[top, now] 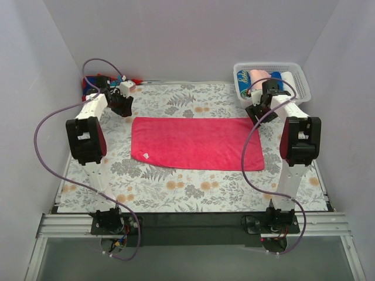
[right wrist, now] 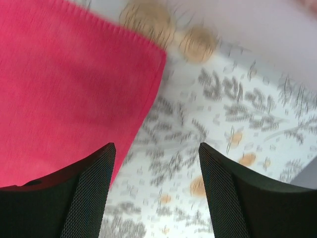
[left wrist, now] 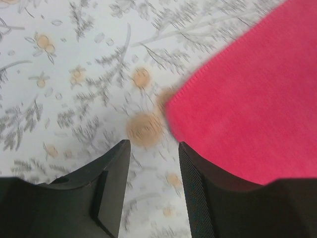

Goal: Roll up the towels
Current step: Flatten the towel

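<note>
At far corners of pink towel (top: 196,142): left end effector (left wrist: 152,168) hanging at left one, right end effector (right wrist: 157,168) at right one, both gaping, empty; towel lying flat on tabletop (top: 176,187), long axis running left-right; arms equally near.

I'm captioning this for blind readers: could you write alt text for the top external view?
A hot-pink towel lies flat on the floral table cloth, the left claw and right claw at its two far corners. A white basket stands at the far right.
</note>
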`<state>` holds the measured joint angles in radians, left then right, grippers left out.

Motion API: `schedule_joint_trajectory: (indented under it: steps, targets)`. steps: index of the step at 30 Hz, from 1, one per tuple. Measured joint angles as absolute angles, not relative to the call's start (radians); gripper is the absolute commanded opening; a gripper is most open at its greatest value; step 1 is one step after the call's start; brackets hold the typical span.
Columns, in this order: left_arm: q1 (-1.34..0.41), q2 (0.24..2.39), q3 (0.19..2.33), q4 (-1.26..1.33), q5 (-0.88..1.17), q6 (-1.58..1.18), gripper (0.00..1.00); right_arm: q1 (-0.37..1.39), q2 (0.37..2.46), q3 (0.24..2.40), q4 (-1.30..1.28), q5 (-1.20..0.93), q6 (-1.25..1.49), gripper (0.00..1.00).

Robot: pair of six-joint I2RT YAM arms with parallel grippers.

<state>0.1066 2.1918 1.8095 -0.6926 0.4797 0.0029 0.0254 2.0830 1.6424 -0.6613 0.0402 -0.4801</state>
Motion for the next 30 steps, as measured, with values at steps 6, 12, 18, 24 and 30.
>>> schedule_joint_trajectory:
  steps: [6, 12, 18, 24, 30]
  targets:
    - [0.108, 1.878, 1.563, -0.825, 0.549, 0.193, 0.36, 0.027, 1.818, 1.463, -0.743, -0.037, -0.53, 0.52]
    - [0.011, 1.732, 1.328, -0.92, 0.585, 0.314, 0.34, 0.059, 1.7, 1.276, -0.817, -0.095, -0.555, 0.41]
    - [-0.091, 1.733, 1.182, -0.94, 0.556, 0.334, 0.36, 0.072, 1.736, 1.142, -0.871, -0.103, -0.555, 0.33]
    - [-0.101, 1.736, 1.179, -0.88, 0.515, 0.326, 0.36, 0.072, 1.783, 1.121, -0.859, -0.089, -0.552, 0.32]
    - [-0.101, 1.763, 1.175, -0.827, 0.469, 0.327, 0.34, 0.072, 1.787, 1.12, -0.858, -0.082, -0.538, 0.32]
